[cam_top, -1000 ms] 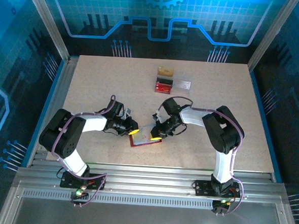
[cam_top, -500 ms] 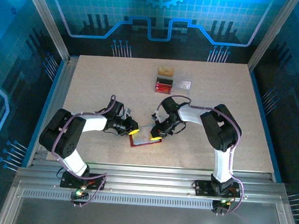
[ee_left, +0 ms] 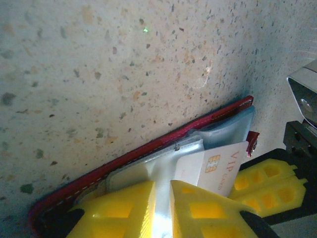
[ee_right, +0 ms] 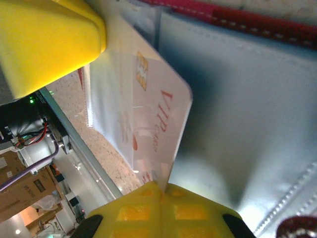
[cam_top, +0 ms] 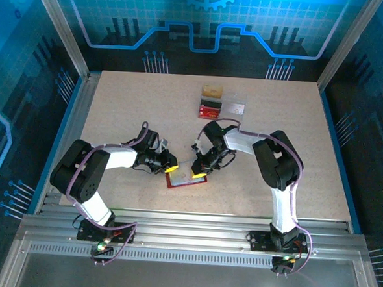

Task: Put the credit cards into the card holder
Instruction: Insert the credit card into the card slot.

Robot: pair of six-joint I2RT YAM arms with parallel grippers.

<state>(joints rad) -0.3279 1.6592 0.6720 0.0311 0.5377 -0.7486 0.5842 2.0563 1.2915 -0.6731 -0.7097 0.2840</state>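
**Table.** The speckled beige table carries all items. The working area is the near centre.

**Arms.** The left arm reaches from the near left towards the centre. The right arm reaches from the near right and bends back to the left. Both wrists meet over the same object.

**Card holder.** The card holder lies open and flat on the table at near centre, between the two grippers. The left wrist view shows its dark red stitched border and a pale inner lining. The right wrist view shows the same lining.

**Clear box.** A clear box sits at far centre, well apart from the card holder.

**Left gripper.** The left gripper is at the left edge of the card holder. Its yellow fingers are part open over the pale inner layer of the card holder, with only a narrow slit between them.

**Right gripper.** The right gripper is at the right edge of the card holder. Its jaws are clenched on one edge of the credit card.

**Credit card.** The card is white, with a gold chip and "VIP" lettering. It lies tilted over the lining. Whether it is inside a pocket cannot be told.

**Small items.** Dark red pieces lie just left of the clear box. A tan block lies just beyond them.
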